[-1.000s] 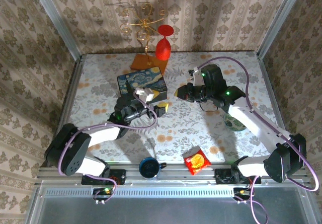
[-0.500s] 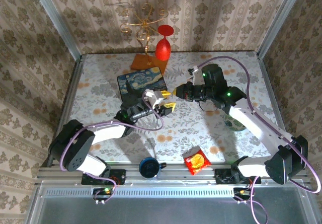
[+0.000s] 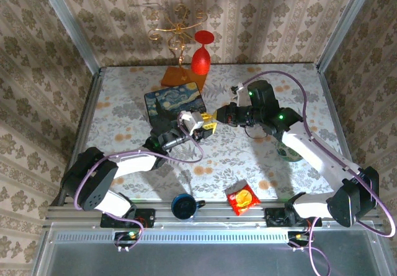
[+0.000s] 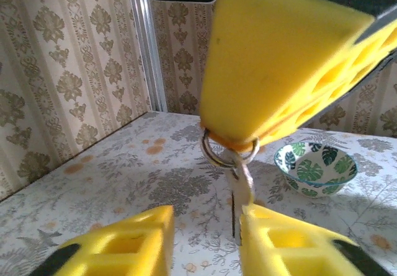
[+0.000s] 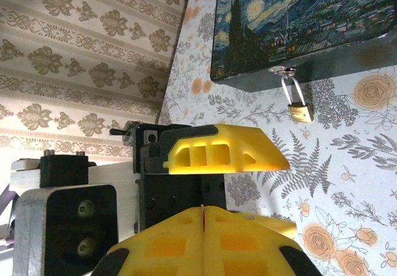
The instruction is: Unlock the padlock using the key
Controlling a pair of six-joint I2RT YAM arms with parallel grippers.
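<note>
**Key clamped in one gripper, presented between the open fingers of the other**

A small silver key (image 4: 239, 192) on a wire ring is clamped at the tips of the right gripper (image 4: 231, 141), whose yellow fingers (image 5: 248, 245) are pressed together. The key is hung between the fingers of the left gripper (image 4: 205, 226), which are spread apart with nothing gripped. It lies close to one of them, but contact cannot be told. From above, both grippers are found tip to tip over the floral table (image 3: 236, 158), just beside a dark-blue painted box (image 3: 175, 99). The tiny pale-brass padlock (image 5: 301, 111) with its thin silver shackle is hung from the box's silver clasp (image 5: 284, 71), apart from the key. A green leaf-patterned bowl (image 4: 315, 169) is seen beyond.
</note>
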